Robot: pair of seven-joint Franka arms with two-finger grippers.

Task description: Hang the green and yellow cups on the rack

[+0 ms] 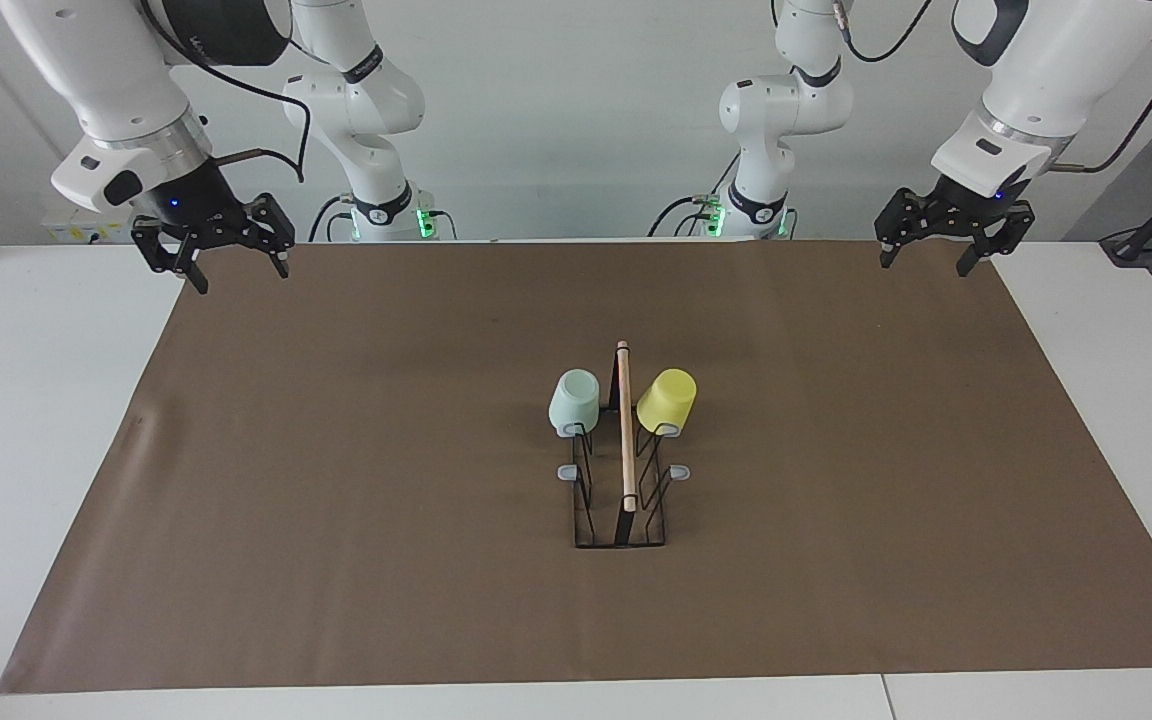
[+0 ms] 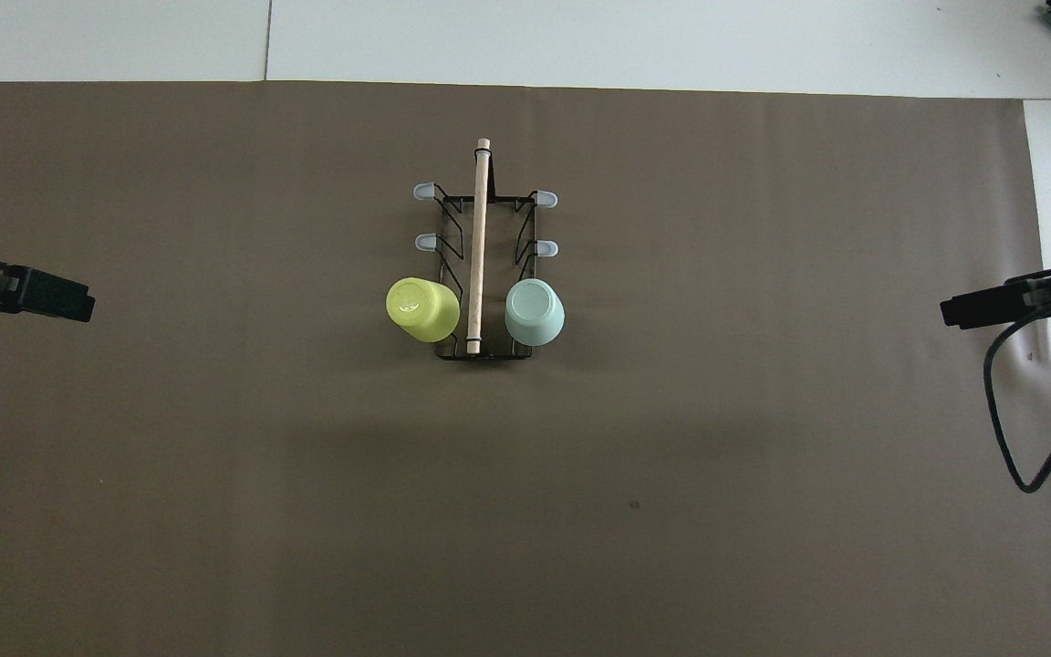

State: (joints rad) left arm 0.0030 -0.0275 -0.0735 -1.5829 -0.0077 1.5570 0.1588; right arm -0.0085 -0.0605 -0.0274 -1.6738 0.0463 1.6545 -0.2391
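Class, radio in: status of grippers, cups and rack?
Left gripper and right gripper open, empty, waiting. Green cup and yellow cup hang on rack. Nothing obstructing.

rack (image 1: 624,470) mid-mat, bare brown mat (image 1: 336,480) around

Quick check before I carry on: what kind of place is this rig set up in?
Probably a robotics lab bench, not a kitchen: two arms mounted at a white table, a plain brown mat as work surface, and only a rack holding two cups.
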